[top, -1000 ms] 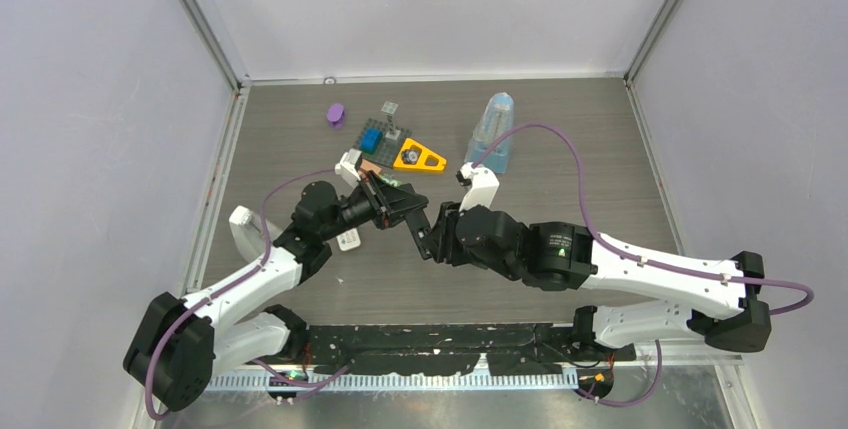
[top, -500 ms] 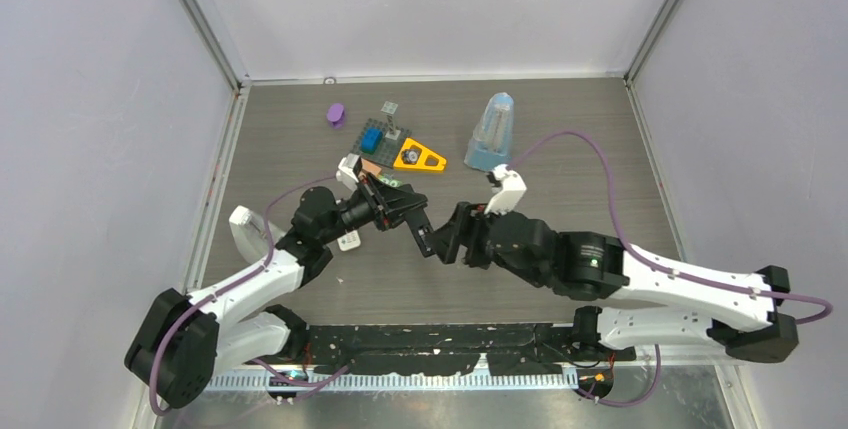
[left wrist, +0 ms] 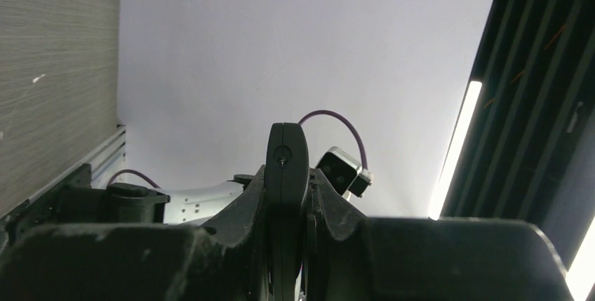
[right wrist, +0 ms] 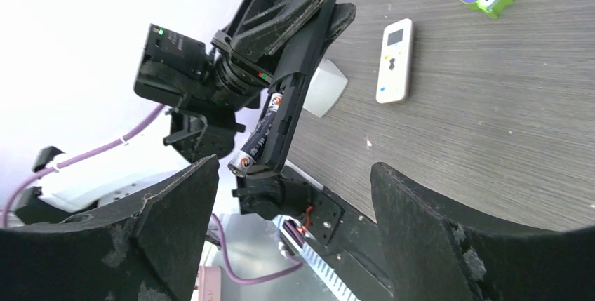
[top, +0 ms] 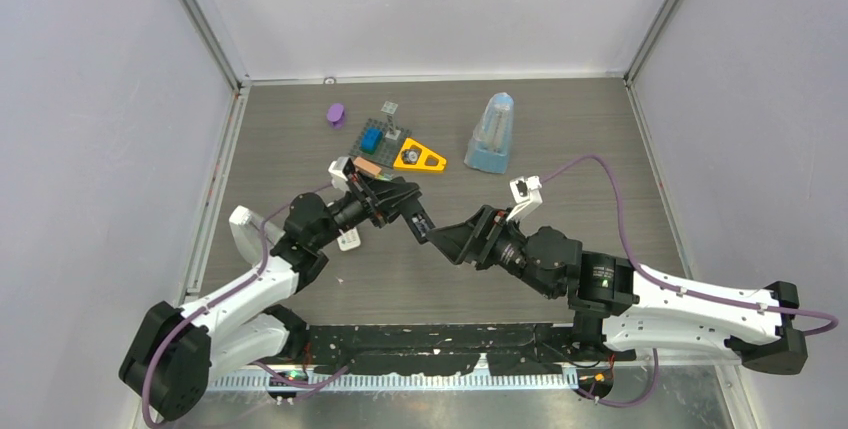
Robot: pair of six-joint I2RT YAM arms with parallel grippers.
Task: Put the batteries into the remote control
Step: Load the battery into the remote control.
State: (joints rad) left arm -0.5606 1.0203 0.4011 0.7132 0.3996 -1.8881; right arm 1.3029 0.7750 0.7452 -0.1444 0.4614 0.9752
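**Held up for loading**

Toward the desk's near edge, the right tool (top: 447,241) has its fingers spread wide and holds nothing. It faces the batteries (right wrist: 258,136), probably to work on them. They sit end to end in the black remote control, which the left tool (top: 405,214) clamps above mid-desk, tilted to present them. Another, white remote control (right wrist: 394,61) lies flat nearer the left edge.
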